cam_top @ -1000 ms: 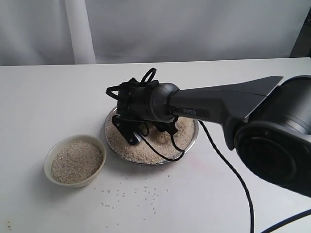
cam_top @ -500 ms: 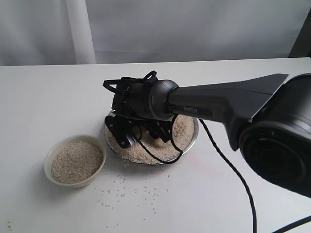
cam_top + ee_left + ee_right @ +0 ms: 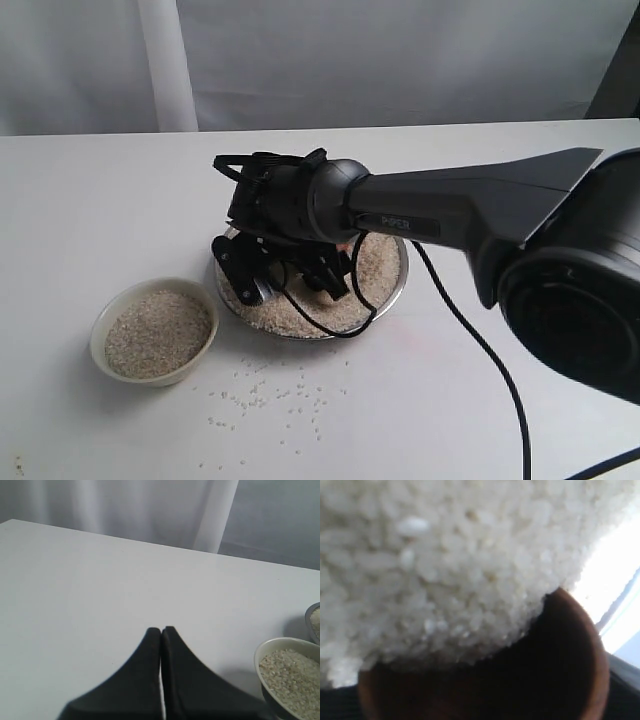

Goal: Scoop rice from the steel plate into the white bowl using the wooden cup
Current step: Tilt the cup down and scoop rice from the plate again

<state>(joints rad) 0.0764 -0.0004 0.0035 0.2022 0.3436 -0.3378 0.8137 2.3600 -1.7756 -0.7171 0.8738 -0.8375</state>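
Right end effector (image 3: 292,284) grips the wooden cup (image 3: 570,670), its mouth dug into the rice on the steel plate (image 3: 399,287); left end effector (image 3: 161,630) is clenched, empty.

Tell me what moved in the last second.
The right gripper, holding the cup against the rice, shifted slightly left over the plate, toward the bowl. Bowl, plate and spilled grains stayed put.

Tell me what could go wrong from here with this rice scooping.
The white bowl already holds rice close to its rim, so another cupful may overflow. Loose grains lie on the table near bowl and steel plate; carrying the wooden cup across could drop more. The cable hangs low over the plate's rice and might drag some out.
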